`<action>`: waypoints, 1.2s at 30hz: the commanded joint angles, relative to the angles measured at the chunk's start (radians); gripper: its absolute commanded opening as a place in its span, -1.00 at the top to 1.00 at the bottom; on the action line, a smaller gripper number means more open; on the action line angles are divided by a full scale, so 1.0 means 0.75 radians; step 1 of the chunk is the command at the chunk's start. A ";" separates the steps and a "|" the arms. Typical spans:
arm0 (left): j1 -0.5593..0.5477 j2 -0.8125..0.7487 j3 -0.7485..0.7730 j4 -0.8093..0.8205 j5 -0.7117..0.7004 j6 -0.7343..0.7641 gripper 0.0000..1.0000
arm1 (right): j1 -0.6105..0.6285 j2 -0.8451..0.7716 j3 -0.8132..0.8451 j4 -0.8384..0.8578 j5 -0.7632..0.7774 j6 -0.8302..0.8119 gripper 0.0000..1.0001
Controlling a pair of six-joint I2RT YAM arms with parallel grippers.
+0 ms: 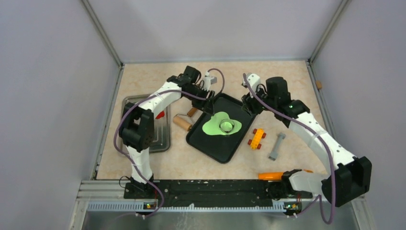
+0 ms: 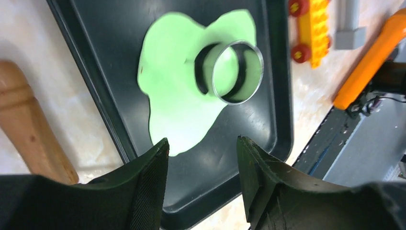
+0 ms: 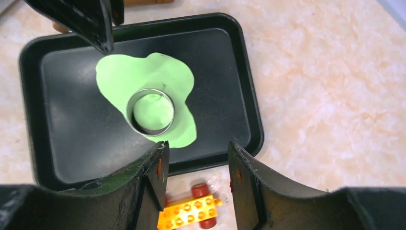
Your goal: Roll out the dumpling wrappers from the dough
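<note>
We see the left jaws standing apart with nothing between them, and the right jaws likewise apart and empty. The dough (image 3: 119, 76) lies as a thin, ragged-edged sheet on the floor of the black tray (image 3: 230, 96). It is just ahead of and below both pairs of jaws, which face each other across it from opposite sides of the tray. A metal ring (image 3: 149, 130) sits on the sheet, ahead of the right jaws and a little toward their left finger. From the left jaws it lies farther ahead, in line with their right finger. Green fills the inside of the ring, so we take that round patch to be the wrapper in the making, though we cannot tell whether the cut goes right through. The rolling pin (image 2: 28, 129) rests on the tabletop (image 3: 325, 96) outside the tray, off to the left of the left jaws. We judge the dough to be soft, light and a little tacky, so a sheet this thin would stretch or tear if pinched in the middle and may cling to the tray. We would take hold of the ring first, since it is stiff and light. Its wall looks smooth and slippery, so we would set the jaws squarely across it and lift straight up. The disc could stay behind or ride up inside the ring. We would peel the scrap from one of its outer lobes, low and slowly, well apart from the cut round.
</note>
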 commanded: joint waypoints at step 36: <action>-0.027 0.046 -0.376 0.101 -0.326 -0.594 -0.11 | -0.085 -0.008 -0.072 0.020 -0.070 0.403 -0.01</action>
